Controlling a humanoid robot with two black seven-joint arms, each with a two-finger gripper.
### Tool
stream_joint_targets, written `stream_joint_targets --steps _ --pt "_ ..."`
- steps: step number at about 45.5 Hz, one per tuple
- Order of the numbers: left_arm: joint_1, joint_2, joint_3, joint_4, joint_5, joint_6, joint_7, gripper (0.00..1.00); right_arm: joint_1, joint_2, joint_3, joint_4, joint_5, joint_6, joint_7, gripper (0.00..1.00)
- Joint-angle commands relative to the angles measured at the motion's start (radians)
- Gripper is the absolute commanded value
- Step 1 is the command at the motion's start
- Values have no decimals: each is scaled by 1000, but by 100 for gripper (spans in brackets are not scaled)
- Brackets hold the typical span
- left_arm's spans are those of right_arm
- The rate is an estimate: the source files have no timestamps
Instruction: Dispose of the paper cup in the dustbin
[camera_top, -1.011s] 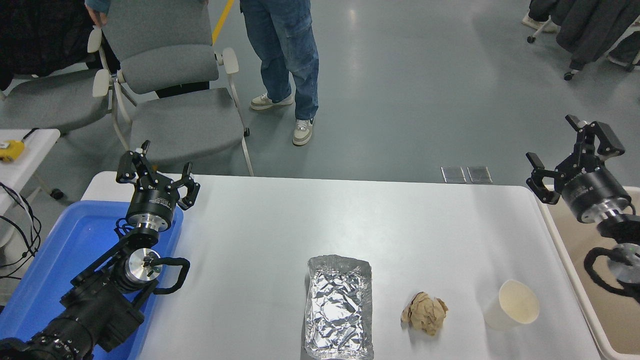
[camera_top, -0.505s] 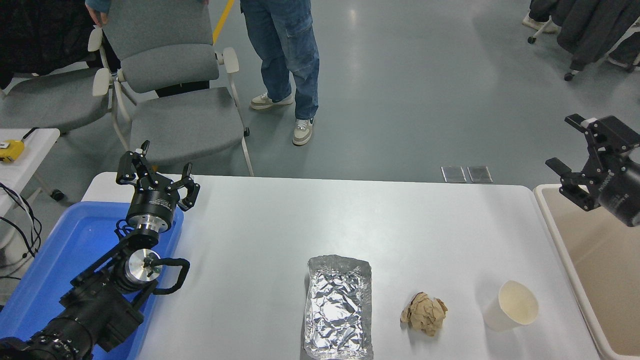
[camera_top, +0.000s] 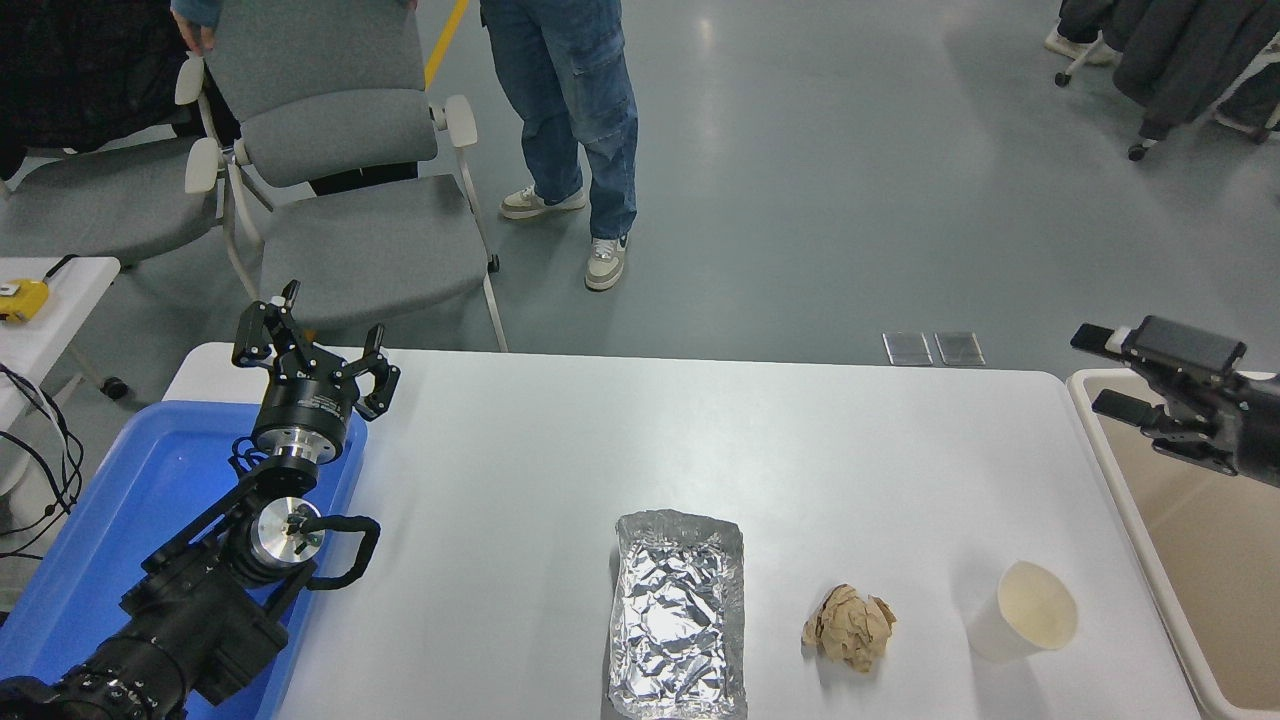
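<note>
My right pincer (camera_top: 1100, 372) hung open and empty over the dustbin (camera_top: 1105, 470), well apart from the paper cup (camera_top: 1022, 624) standing upright near the table's right edge; a clumsy approach could knock it off the table.

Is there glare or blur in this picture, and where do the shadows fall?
Head view: sharp throughout; bright glare on the foil tray and pale reflections on the floor; the paper cup and paper ball cast only soft, faint shadows on the table.

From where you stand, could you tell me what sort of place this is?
Probably an office-like robot test lab: grey office chairs on a smooth grey floor, a person standing by, and a white table laid out for trials.
</note>
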Motion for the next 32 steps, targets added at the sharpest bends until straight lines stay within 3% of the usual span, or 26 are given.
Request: stream_joint_targets --steps 1,15,32 --pt "0 0 0 0 0 0 0 100 16 -56 -9 142 -305 19 -31 100" --pt "0 0 0 0 0 0 0 100 35 37 -149 156 -691 42 -50 100" --pt "0 0 0 0 0 0 0 100 65 122 -259 31 -857 32 -97 100"
